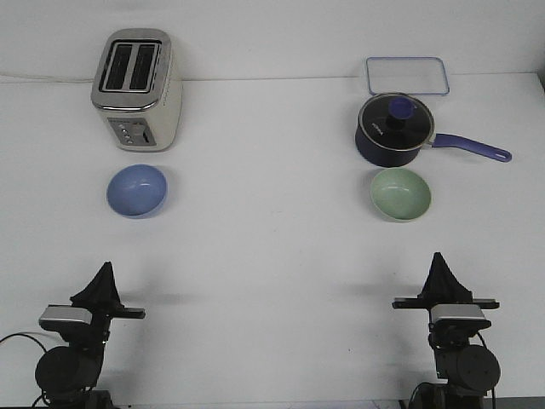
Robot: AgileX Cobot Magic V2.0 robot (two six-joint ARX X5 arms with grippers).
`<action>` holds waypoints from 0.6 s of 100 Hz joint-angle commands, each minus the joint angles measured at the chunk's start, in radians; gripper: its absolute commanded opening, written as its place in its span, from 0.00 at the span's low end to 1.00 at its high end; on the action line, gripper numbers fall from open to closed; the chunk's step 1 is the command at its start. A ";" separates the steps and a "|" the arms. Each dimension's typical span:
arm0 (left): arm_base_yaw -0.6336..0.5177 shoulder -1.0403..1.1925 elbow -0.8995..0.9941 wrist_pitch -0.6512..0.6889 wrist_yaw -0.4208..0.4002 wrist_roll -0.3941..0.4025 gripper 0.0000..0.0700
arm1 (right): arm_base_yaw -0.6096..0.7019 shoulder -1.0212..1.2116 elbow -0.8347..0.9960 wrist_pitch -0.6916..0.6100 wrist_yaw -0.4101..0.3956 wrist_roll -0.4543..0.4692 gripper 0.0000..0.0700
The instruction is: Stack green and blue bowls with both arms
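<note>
A light periwinkle blue bowl (pixel 137 190) sits upright on the white table at the left, just in front of the toaster. A pale mint green bowl (pixel 400 193) sits upright at the right, just in front of the saucepan. My left gripper (pixel 105 268) is near the front left edge, well short of the blue bowl, its fingers together in a point. My right gripper (pixel 439 258) is near the front right edge, short of the green bowl, its fingers also together. Both hold nothing.
A cream and silver toaster (pixel 136 88) stands at the back left. A dark navy lidded saucepan (pixel 393 129) with a long handle (pixel 473 147) pointing right stands at the back right. A clear rectangular lid (pixel 407 75) lies behind it.
</note>
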 commanded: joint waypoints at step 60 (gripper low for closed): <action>-0.001 -0.001 -0.019 0.010 0.001 0.005 0.02 | -0.001 0.000 0.052 -0.021 0.016 0.019 0.00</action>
